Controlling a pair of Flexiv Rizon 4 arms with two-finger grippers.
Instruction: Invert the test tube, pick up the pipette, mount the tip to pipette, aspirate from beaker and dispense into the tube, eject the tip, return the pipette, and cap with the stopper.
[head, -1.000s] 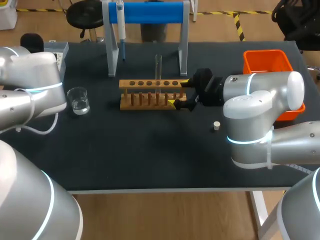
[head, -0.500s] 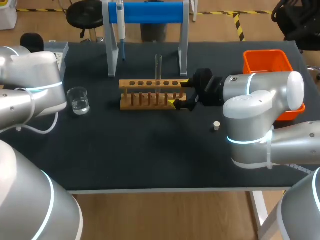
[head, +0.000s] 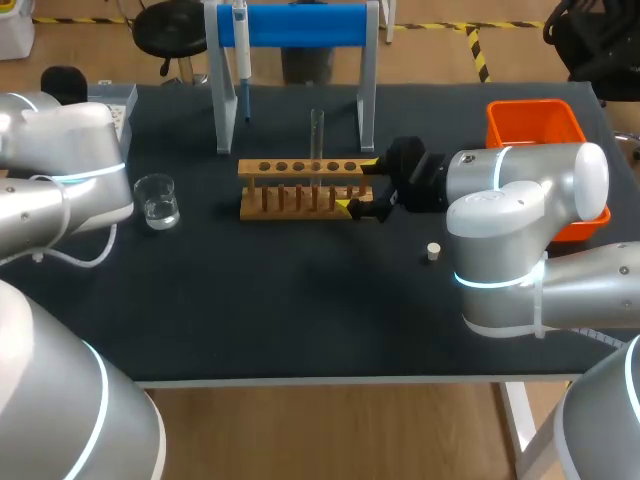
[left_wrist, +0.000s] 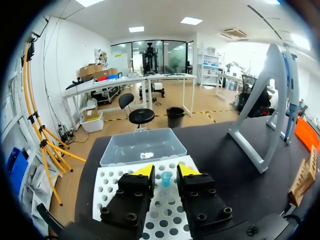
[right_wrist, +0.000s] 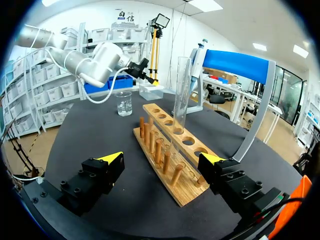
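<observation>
A clear test tube (head: 317, 140) stands upright in the wooden rack (head: 300, 188). My right gripper (head: 357, 185) is open, its yellow tips on either side of the rack's right end. In the right wrist view the gripper (right_wrist: 160, 159) straddles the rack (right_wrist: 170, 150), with the tube (right_wrist: 180, 100) just ahead. The pipette (head: 241, 45) hangs on the blue-topped stand (head: 300, 25). My left gripper (left_wrist: 165, 171) hovers over the white tip rack (left_wrist: 107, 192). A blue tip (left_wrist: 165, 178) stands between its narrowly open fingers with small gaps on both sides. The beaker (head: 157, 200) holds clear liquid. The stopper (head: 433, 251) lies on the mat.
An orange bin (head: 535, 125) sits at the table's right rear, partly behind my right arm. A clear plastic box (left_wrist: 140, 146) lies just beyond the tip rack. The stand's legs (left_wrist: 265, 110) rise beside the left gripper.
</observation>
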